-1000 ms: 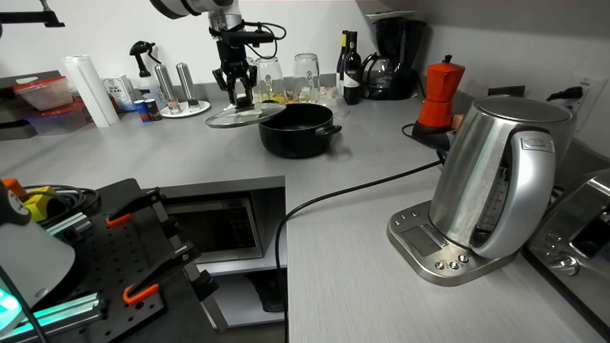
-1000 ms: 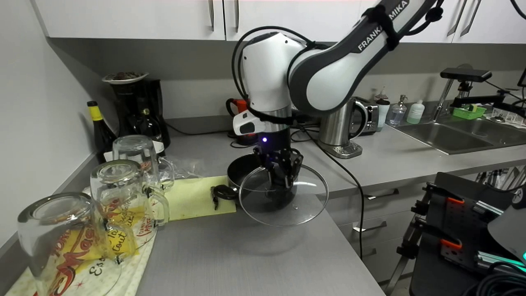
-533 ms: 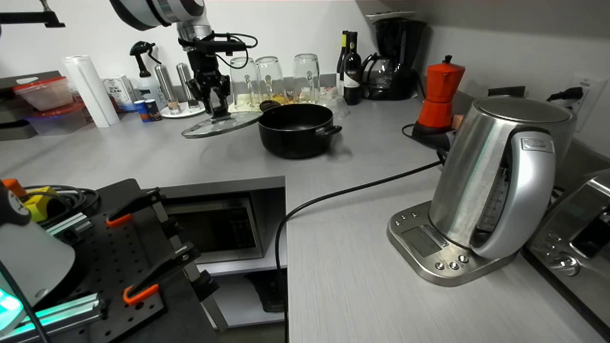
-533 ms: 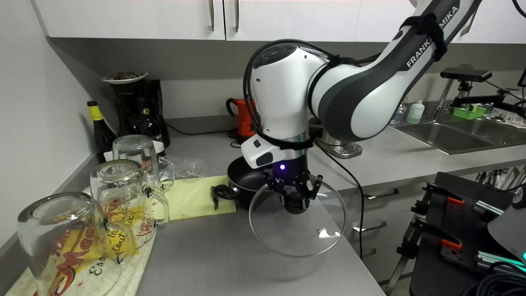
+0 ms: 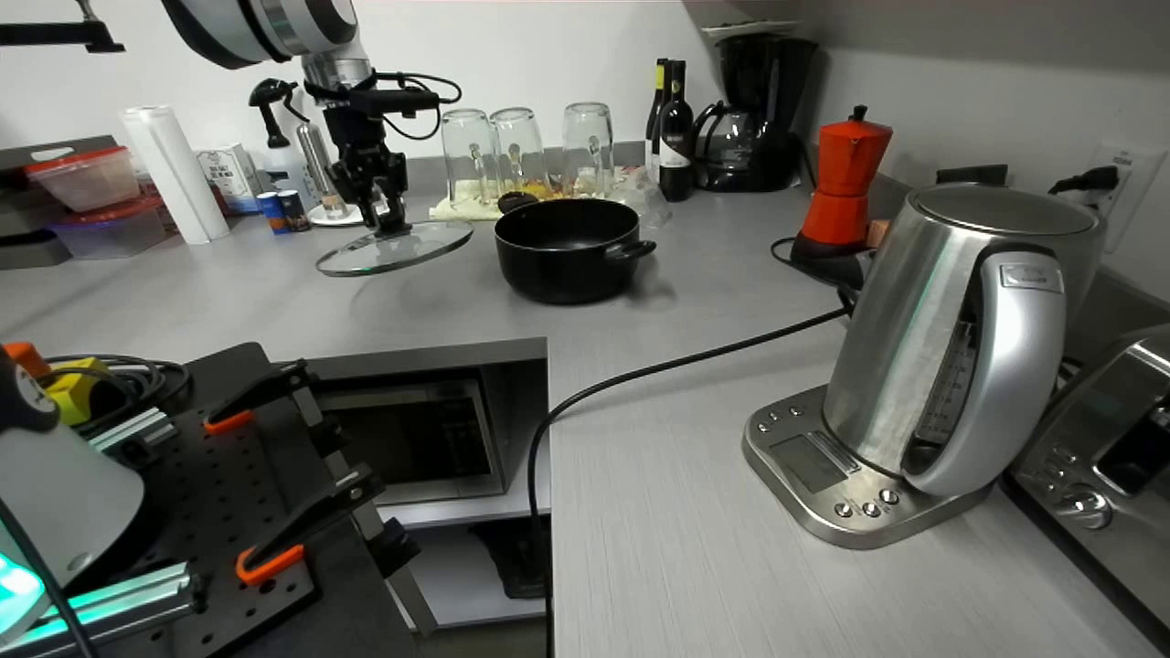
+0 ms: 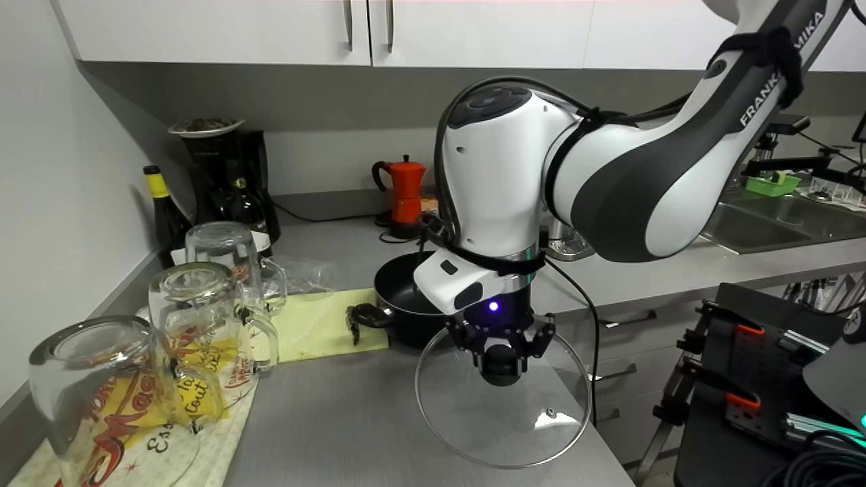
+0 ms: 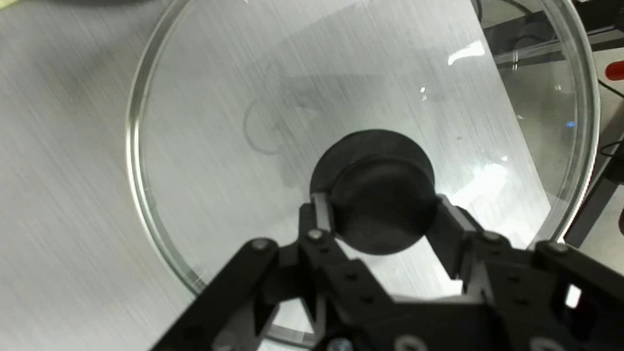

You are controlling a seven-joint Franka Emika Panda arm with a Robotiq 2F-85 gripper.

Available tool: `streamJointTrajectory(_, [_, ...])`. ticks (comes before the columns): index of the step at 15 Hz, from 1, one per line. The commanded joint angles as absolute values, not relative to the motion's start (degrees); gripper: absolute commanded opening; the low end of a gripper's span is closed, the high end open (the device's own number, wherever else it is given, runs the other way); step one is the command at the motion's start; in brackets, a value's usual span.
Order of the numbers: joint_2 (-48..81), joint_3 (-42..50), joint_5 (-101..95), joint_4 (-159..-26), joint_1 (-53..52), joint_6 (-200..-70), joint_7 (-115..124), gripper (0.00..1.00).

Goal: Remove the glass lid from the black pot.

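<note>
Counter (image 6: 325,419) | tilted lid (image 6: 500,423) off pot (image 5: 558,274), nr front edge | gripper (image 7: 382,212) jaws clamped on knob (image 7: 373,144) | risk: early rel. → slide-off

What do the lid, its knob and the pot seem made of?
Lid: probably clear, glossy glass; the counter shows through and light glints off it. Its rim looks like bare glass. Knob: perhaps plastic, matte black, without metallic shine. Pot: likely metal with a dark coating, black inside and out; the core is hidden.
</note>
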State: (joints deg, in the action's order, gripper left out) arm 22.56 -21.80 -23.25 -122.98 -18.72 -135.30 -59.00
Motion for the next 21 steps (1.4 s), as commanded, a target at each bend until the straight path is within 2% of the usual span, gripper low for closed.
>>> streamJointTrajectory(1, [20.61, -23.33, -20.97, -125.67, -17.01, -138.88, -65.38, 0.25])
streamJointTrajectory(10, [24.99, -25.72, -9.56, -125.93, -11.85, -144.15, -82.46, 0.25])
streamJointTrajectory(21, [33.11, -23.8, -10.97, -125.06, -11.74, -146.99, -87.02, 0.25])
